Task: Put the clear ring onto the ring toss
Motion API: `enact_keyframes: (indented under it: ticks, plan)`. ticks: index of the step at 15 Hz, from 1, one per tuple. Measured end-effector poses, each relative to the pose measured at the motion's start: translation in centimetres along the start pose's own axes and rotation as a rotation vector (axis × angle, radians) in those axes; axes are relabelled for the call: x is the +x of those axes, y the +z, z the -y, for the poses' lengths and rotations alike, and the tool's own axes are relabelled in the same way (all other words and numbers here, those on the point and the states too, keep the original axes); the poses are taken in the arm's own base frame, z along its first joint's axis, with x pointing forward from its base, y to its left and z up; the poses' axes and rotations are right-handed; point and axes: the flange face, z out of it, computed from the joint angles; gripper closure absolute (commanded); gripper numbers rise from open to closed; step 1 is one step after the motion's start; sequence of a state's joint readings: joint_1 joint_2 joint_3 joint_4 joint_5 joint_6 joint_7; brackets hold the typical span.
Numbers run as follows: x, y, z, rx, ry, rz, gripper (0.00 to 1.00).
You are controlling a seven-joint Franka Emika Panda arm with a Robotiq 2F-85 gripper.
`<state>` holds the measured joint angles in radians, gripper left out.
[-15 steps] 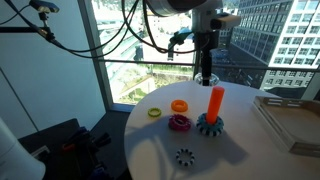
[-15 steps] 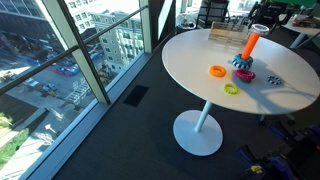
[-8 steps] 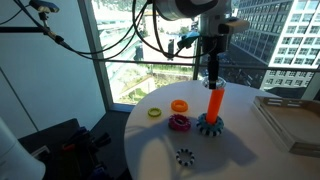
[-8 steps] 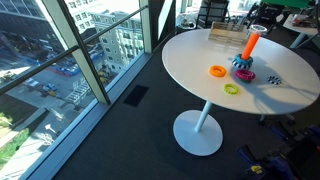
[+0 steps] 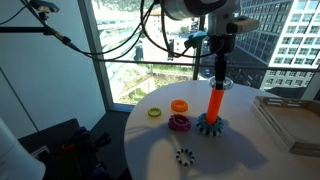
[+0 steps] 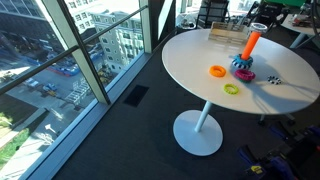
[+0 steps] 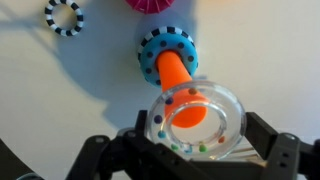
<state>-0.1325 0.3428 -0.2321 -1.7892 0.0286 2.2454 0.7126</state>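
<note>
In the wrist view my gripper [image 7: 197, 138] is shut on the clear ring [image 7: 231, 124], a transparent ring with small coloured beads inside. It holds the ring flat, right over the top of the ring toss's orange peg [image 7: 176, 80], and the peg's tip shows through the hole. The teal gear-shaped base [image 7: 150, 52] lies below. In an exterior view the gripper [image 5: 219, 82] hangs at the top of the peg [image 5: 214, 104], which stands on its base [image 5: 209, 125]. The ring toss [image 6: 249, 46] also shows in the exterior view from farther off.
On the round white table [image 5: 160, 150] lie an orange ring [image 5: 179, 105], a yellow-green ring [image 5: 154, 112], a magenta gear [image 5: 180, 122] beside the base, and a small black-and-white banded ring [image 5: 185, 156]. A flat tray [image 5: 292, 120] sits at the table's side. Windows stand behind.
My gripper has moved sideways with the clear ring, from beside the peg to directly over its top, and a little lower. The things on the table have not moved.
</note>
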Motion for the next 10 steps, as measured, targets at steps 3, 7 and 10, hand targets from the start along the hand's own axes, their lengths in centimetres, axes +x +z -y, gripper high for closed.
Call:
enact_keyframes:
  ticks: [3,7,10]
  plan:
    - [0.2,0.4,0.0,-0.012,0.004,0.009,0.3]
    - [0.1,1.7,0.1,-0.01,0.019,0.035,0.3]
    - [0.0,2.5,0.2,-0.01,0.028,0.05,0.3]
